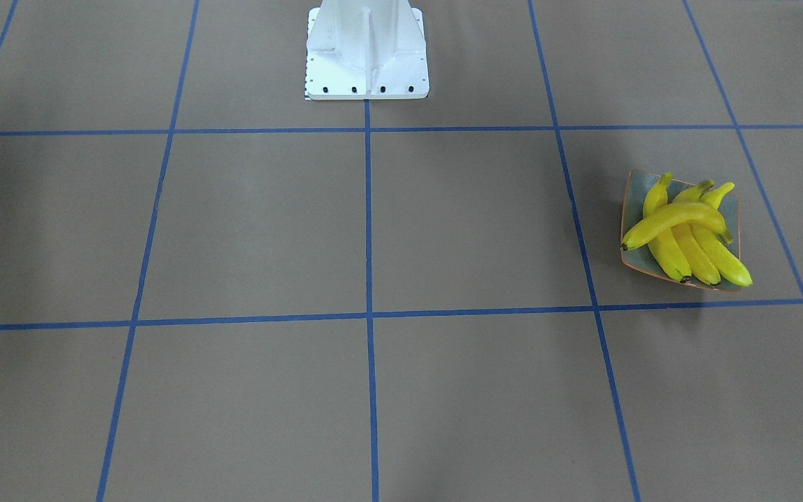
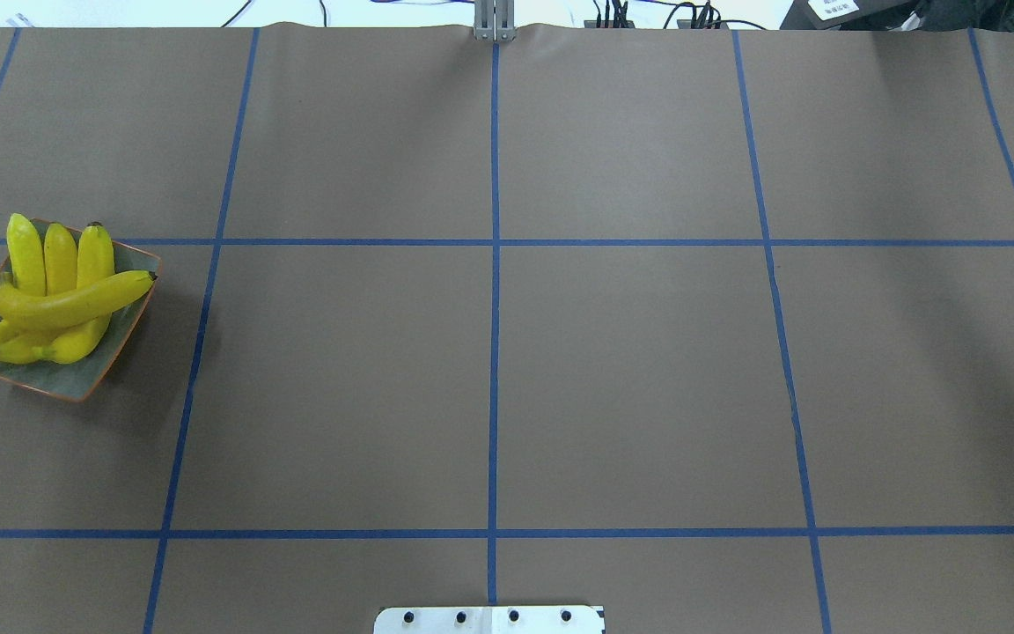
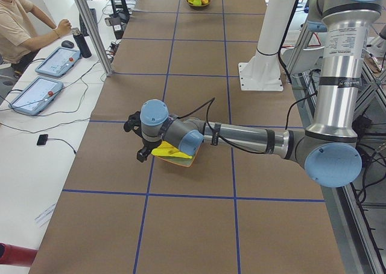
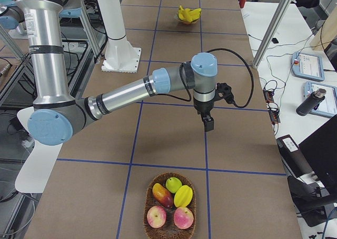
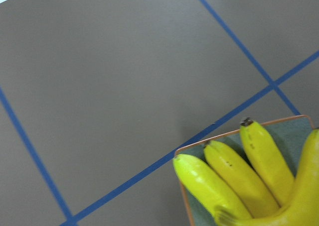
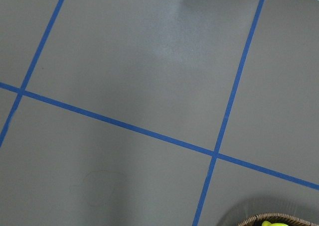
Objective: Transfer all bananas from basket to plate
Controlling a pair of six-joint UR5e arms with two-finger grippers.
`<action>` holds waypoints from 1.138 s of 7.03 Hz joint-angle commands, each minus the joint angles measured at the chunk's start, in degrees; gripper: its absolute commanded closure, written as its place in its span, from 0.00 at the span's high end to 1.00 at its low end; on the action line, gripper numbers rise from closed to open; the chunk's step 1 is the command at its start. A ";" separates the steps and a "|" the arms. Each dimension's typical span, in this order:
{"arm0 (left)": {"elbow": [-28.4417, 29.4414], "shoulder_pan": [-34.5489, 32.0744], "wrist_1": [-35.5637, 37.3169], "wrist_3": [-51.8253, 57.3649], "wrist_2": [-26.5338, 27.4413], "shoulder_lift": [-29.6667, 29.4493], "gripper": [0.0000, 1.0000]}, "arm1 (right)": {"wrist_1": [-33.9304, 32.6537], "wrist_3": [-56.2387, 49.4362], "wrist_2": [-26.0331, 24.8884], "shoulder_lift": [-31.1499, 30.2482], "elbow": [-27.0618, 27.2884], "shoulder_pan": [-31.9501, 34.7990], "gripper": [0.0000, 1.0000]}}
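All four bananas lie on the plate, three side by side and one across them, with several tips overhanging the orange rim. The plate sits at the far left end of the surface, one corner just beside a blue tape line. The left gripper hangs just beside the plate's edge on the operators' side; whether its jaws are spread or pressed together cannot be told. The right gripper points down over the surface near the wicker basket, which holds other fruit at the right end; its jaws cannot be judged either. A broad stretch of taped brown surface separates plate and basket.
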 commanded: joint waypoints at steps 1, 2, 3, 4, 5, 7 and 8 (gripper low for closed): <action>0.68 -1.89 17.64 0.29 11.00 0.55 1.00 | -0.03 0.01 -0.10 -1.28 -0.45 0.55 1.00; 0.25 -2.68 28.04 0.12 10.95 -1.63 1.00 | -0.03 0.01 -0.10 -1.98 -0.53 0.99 1.00; 0.15 -5.99 27.62 -0.23 8.77 -0.70 1.00 | 0.05 -0.07 -0.45 -2.34 -0.88 0.99 1.00; 0.07 -6.81 27.61 -0.23 3.09 -0.69 1.00 | 0.14 -0.08 -0.71 -2.69 -1.32 0.99 1.00; -0.02 -7.25 27.44 -0.06 1.82 -0.78 1.00 | 0.32 0.01 -0.80 -3.39 -1.76 0.99 1.00; -0.81 -7.17 27.26 -0.32 1.72 -0.78 1.00 | 0.67 0.28 -0.89 -5.59 -2.21 0.99 1.00; -2.64 -7.17 27.26 -0.23 1.80 -0.43 1.00 | 0.93 0.19 -1.67 -6.81 -2.12 0.99 1.00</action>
